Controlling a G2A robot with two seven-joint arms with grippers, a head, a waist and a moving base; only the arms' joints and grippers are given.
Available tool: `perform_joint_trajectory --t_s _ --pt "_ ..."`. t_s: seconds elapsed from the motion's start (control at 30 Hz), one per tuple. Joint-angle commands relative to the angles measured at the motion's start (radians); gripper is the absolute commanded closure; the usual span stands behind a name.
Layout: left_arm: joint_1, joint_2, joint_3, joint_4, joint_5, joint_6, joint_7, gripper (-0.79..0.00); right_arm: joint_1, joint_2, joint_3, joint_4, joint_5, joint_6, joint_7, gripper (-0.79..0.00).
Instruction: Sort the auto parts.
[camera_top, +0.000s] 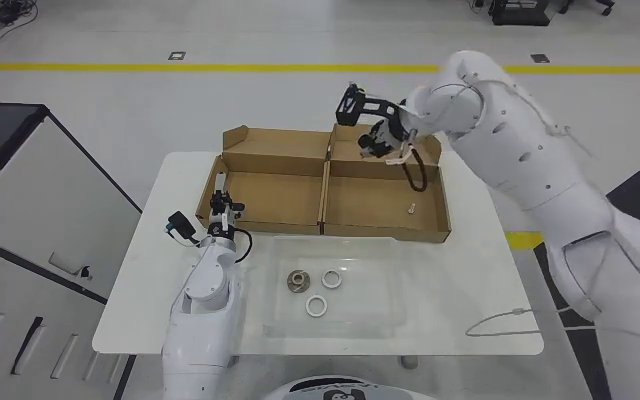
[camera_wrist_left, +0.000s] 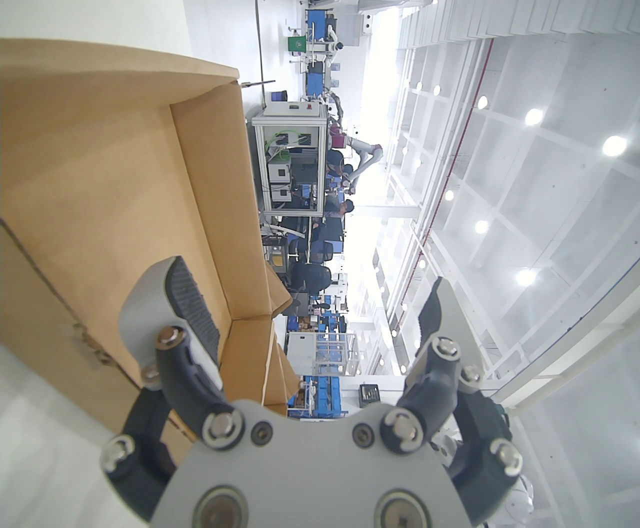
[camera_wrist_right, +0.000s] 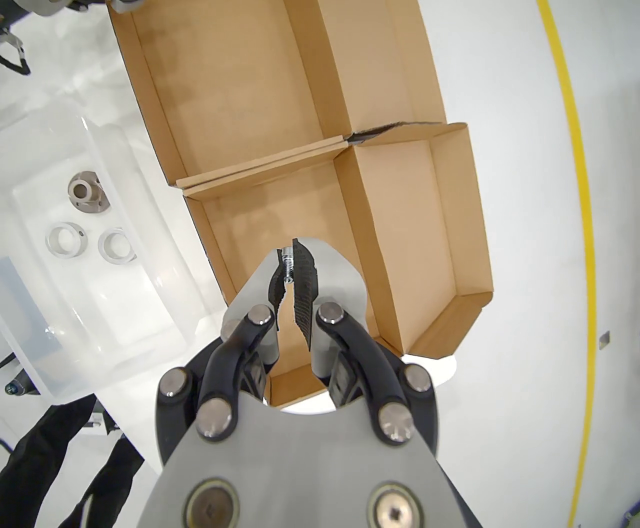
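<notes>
Right gripper (camera_wrist_right: 290, 272) is pinching a small screw (camera_wrist_right: 286, 264), with the pads pressed nearly together on its threaded shank. In the top view it sits over the far side of the right compartment of the cardboard box (camera_top: 385, 232), close to the divider. It is well above the floor.

A second screw (camera_top: 410, 209) lies loose on the floor of the right compartment, toward the near right corner. The left compartment floor is bare cardboard.

The box has two compartments side by side and sits at the far side of the desk (camera_top: 140, 290). Its flaps are folded up along the far edge.

Left gripper (camera_wrist_left: 307, 280) has its fingers spread wide with nothing between them. It points sideways, just beside the outer wall of the box at the near left corner. The wrist view shows cardboard right next to one finger, but I can't say whether they touch.

A clear tray (camera_top: 375, 300) sits on the near side of the desk, just in front of the box. It holds three parts, all in the left half:
- A metal flanged hub (camera_top: 296, 282), farthest left.
- A white ring (camera_top: 331, 279) just beside the hub, on its right.
- Another white ring (camera_top: 317, 306) nearer the front edge of the tray, close to the other two but apart from them.
</notes>
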Motion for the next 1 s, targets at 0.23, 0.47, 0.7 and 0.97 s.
perform_joint_trajectory --t_s 0.23,0.47,0.7,0.97 --pt "0.0 0.0 0.0 0.0 0.0 0.0 0.0 -0.785 0.026 -0.027 -0.12 0.104 0.01 0.022 0.022 0.0" --pt "0.0 0.0 0.0 0.0 0.0 0.0 0.0 -0.785 0.008 -0.04 -0.171 0.154 -0.029 0.038 0.038 0.0" --pt "0.0 0.0 0.0 0.0 0.0 0.0 0.0 -0.785 -0.009 -0.061 -0.199 0.219 -0.081 0.059 0.028 0.0" --pt "0.0 0.0 0.0 0.0 0.0 0.0 0.0 -0.785 -0.02 -0.089 -0.219 0.271 -0.107 0.087 0.035 0.0"
